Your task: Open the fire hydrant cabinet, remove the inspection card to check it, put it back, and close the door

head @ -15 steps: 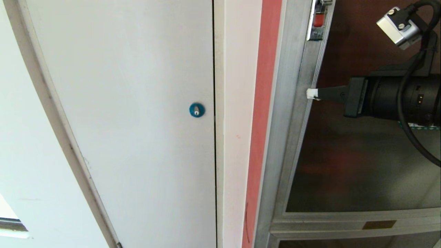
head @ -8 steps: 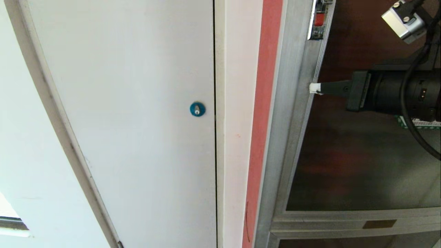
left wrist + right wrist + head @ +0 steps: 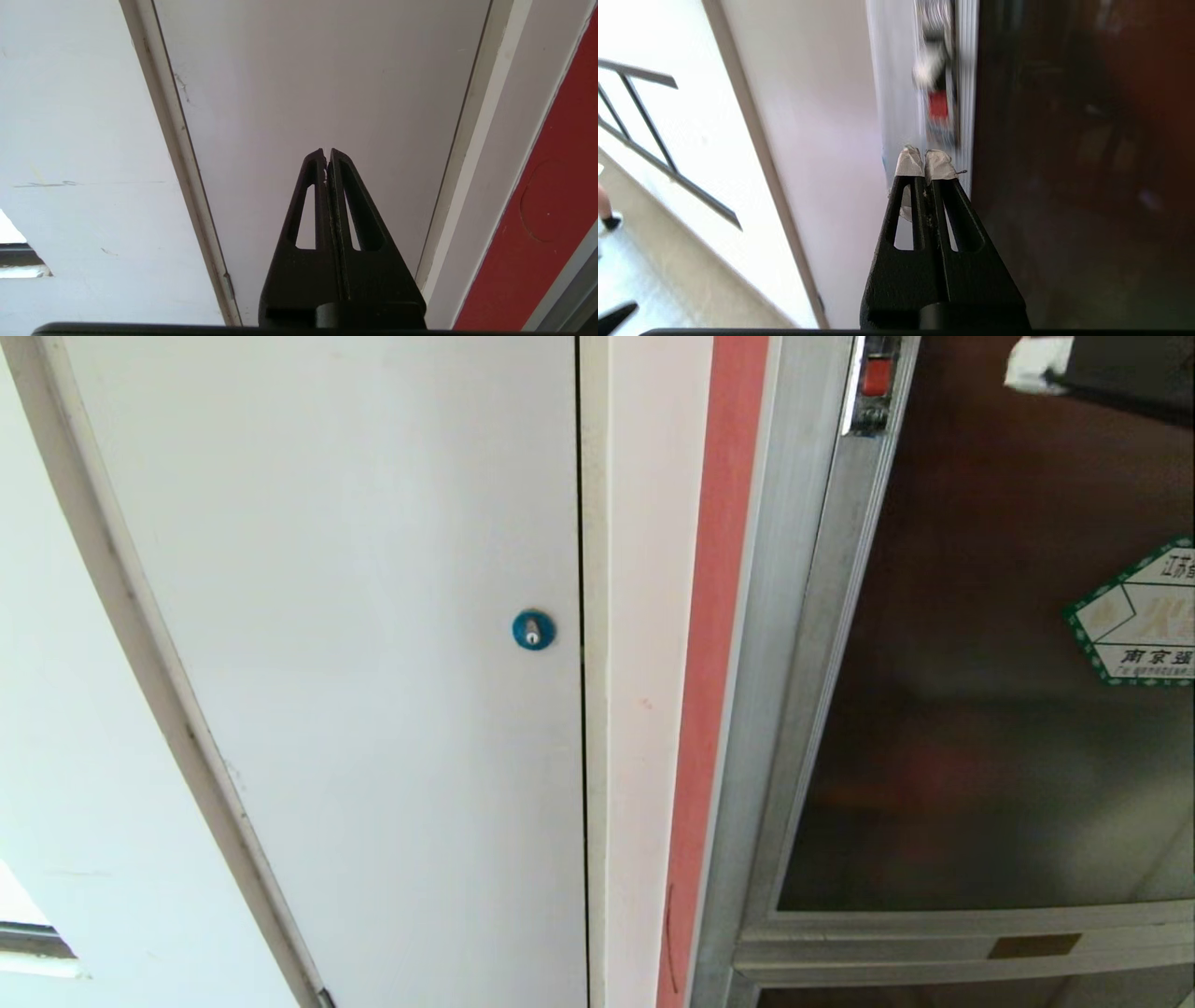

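Right gripper [image 3: 923, 161] raised high, taped fingertips pressed together; left gripper [image 3: 326, 156] likewise closed, empty.

The aluminium-framed dark tinted glass door [image 3: 980, 728] stands closed, its small red latch [image 3: 876, 378] near the top and its green-bordered white hexagonal sticker [image 3: 1144, 616] at mid-height.

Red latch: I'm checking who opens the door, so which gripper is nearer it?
Right. The right gripper points just below the red latch; the left gripper faces the white door.

The wall [image 3: 644, 616] held a white door [image 3: 373, 616] with a blue lock [image 3: 533, 630]. Beside it stood the silver cabinet [image 3: 794, 616], with its dark glass door [image 3: 980, 709] closed.
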Tool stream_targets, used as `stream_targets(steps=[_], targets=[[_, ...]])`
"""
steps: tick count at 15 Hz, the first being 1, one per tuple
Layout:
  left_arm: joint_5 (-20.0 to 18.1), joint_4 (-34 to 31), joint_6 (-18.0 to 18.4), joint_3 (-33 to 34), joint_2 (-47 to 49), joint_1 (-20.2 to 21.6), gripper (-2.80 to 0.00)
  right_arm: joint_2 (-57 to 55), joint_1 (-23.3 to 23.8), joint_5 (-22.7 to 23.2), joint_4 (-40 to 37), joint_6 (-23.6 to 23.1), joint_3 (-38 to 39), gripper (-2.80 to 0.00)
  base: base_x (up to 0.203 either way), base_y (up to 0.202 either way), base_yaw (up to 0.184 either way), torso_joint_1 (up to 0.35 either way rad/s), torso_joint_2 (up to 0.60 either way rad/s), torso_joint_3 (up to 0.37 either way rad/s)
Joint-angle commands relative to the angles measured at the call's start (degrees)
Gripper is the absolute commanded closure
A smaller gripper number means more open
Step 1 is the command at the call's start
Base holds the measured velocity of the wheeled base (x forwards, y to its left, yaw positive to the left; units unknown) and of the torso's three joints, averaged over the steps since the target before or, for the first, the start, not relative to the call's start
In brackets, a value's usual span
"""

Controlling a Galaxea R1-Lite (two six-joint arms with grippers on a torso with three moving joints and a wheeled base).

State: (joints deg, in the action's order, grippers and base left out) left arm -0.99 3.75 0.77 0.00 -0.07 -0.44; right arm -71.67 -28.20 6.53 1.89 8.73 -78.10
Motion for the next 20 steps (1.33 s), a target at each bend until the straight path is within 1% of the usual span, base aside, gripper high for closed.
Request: stream_targets(steps=[1, 5, 8, 11, 17, 20], targets=[[0.02, 0.02, 0.02, 1.41, -0.01, 0.00, 0.00, -0.89, -0.19, 0.32, -0.13, 0.06, -5.43, 0.00, 0.000, 0.000, 0.000, 0.000, 0.00, 0.000], [0.03, 0.03, 0.02, 1.41, 0.07, 0.00, 0.00, -7.10, -0.19, 0.51, -0.13, 0.03, -14.73, 0.00, 0.000, 0.000, 0.000, 0.000, 0.00, 0.000], [0.05, 0.03, 0.02, 1.41, 0.05, 0.00, 0.00, -13.15, -0.08, 0.49, -0.13, 0.02, -23.45, 0.00, 0.000, 0.000, 0.000, 0.000, 0.00, 0.000], [0.02, 0.03, 0.02, 1.41, 0.07, 0.00, 0.00, -19.24, 1.34, 0.42, -0.14, -0.77, -30.41, 0.00, 0.000, 0.000, 0.000, 0.000, 0.00, 0.000], [0.02, 0.03, 0.02, 1.41, 0.07, 0.00, 0.00, -22.87, 5.40, 0.41, -0.15, -1.08, -33.26, 0.00, 0.000, 0.000, 0.000, 0.000, 0.00, 0.000], [0.02, 0.03, 0.02, 1.41, 0.03, 0.00, 0.00, -23.59, 6.05, 0.41, -0.22, -1.04, -33.25, 0.00, 0.000, 0.000, 0.000, 0.000, 0.00, 0.000]])
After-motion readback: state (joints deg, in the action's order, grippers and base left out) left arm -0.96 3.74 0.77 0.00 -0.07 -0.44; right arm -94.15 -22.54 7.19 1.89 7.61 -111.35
